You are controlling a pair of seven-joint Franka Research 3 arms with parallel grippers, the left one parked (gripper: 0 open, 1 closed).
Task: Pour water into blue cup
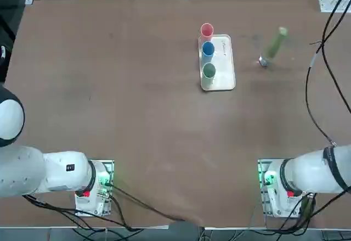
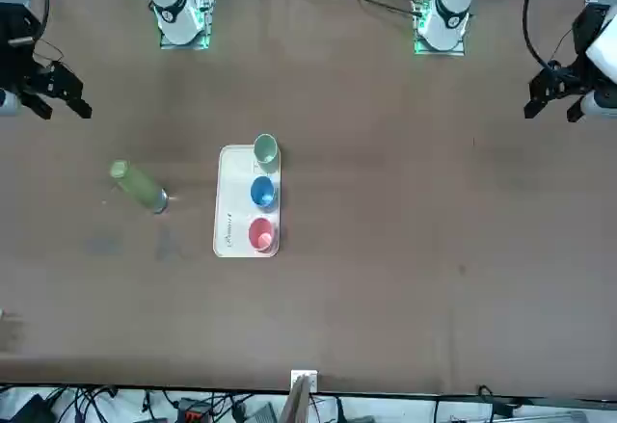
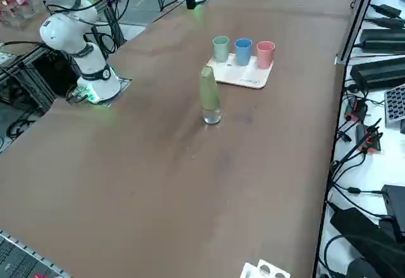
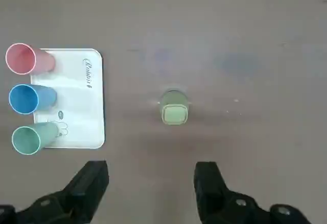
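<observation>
Right wrist view shows you the right gripper (image 4: 149, 191) with its two fingers (image 4: 214, 193) spread wide, and nothing is between their tips. In the front view you can find this gripper above the table (image 2: 386, 269), near the left edge of that picture, well apart from the bottle.

The pale-green bottle (image 3: 209, 91) stands upright on the table, on your right side of the white tray (image 1: 224, 60) and not touching it. Its green cap (image 3: 207, 71) is on the top, and its base (image 3: 212, 116) looks silvery. (The water itself, you cannot make out from these views.)

The blue cup (image 1: 208, 51) stands upright on the tray, along the tray's left long side, with its mouth up. It is the middle one of three cups in a row: the pink cup (image 1: 206, 32) is just beside it, farther from the arm bases, and the dull green cup (image 1: 208, 73) is just beside it, nearer to the bases.
</observation>
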